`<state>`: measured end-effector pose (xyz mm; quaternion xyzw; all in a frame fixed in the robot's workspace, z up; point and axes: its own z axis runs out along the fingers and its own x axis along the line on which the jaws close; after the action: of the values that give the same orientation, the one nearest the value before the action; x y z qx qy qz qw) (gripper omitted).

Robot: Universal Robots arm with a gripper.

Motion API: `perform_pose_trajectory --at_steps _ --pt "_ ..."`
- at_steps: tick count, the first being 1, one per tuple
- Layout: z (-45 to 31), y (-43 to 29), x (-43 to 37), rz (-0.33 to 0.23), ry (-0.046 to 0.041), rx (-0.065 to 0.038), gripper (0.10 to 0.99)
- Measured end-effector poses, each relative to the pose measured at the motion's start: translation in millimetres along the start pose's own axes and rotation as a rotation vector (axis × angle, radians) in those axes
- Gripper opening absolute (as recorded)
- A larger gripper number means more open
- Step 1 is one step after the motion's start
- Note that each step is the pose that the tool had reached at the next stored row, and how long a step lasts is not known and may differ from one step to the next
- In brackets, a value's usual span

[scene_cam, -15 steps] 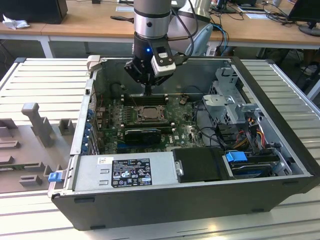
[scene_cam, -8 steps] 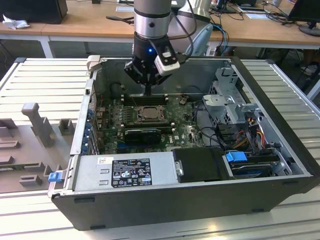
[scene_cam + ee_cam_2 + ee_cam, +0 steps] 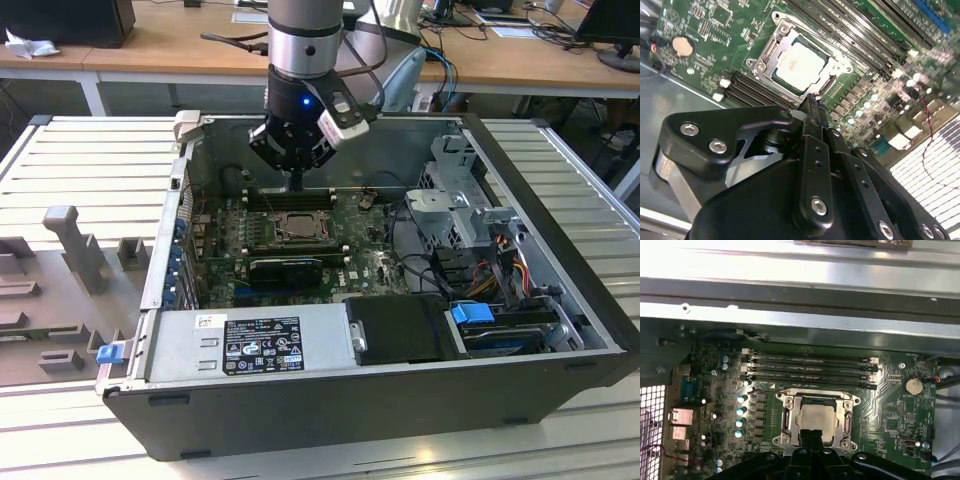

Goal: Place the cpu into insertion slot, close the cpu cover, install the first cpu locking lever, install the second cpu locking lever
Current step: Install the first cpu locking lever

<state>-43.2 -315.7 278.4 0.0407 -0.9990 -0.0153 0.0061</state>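
Observation:
The cpu point(image 3: 800, 67) shows its silver-grey top inside the insertion slot point(image 3: 756, 65) on the green board. The cpu cover point(image 3: 771, 50) lies flat around it, its window framing the chip. In the first wrist view the cpu point(image 3: 816, 421) sits within the cpu cover point(image 3: 790, 417), just beyond my fingertips. My gripper point(image 3: 810, 102) hangs a little above the socket's near edge, shut, with nothing between its fingers. In the exterior view my gripper point(image 3: 297, 183) stands over the cpu point(image 3: 298, 230) inside the open computer case. I cannot tell how the locking levers sit.
Long black memory slots point(image 3: 810, 369) run beside the socket. A coin battery point(image 3: 912, 386) lies on the board. A long black card point(image 3: 285, 268), the grey power supply point(image 3: 250, 340), a metal drive cage point(image 3: 455, 200) and cables point(image 3: 500, 260) crowd the case.

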Motion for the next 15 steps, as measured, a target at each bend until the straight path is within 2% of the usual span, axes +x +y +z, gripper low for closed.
perform_pose_trajectory --at_steps 1,2,4,9,10,11,15 --pt "0.4 0.0 1.2 -0.011 -0.0012 -0.004 0.106" --pt "0.6 0.4 5.6 -0.011 -0.0064 -0.009 0.106" --pt "0.8 0.8 9.7 -0.011 -0.0096 -0.012 0.106" --pt "3.6 1.2 16.1 -0.006 -0.0150 -0.012 0.106" --pt "4.4 1.2 16.1 0.004 -0.0155 -0.012 0.106" --pt "5.9 1.1 16.1 0.038 -0.0166 -0.012 0.106" --pt "7.3 1.6 22.3 0.050 -0.0172 -0.013 0.106"
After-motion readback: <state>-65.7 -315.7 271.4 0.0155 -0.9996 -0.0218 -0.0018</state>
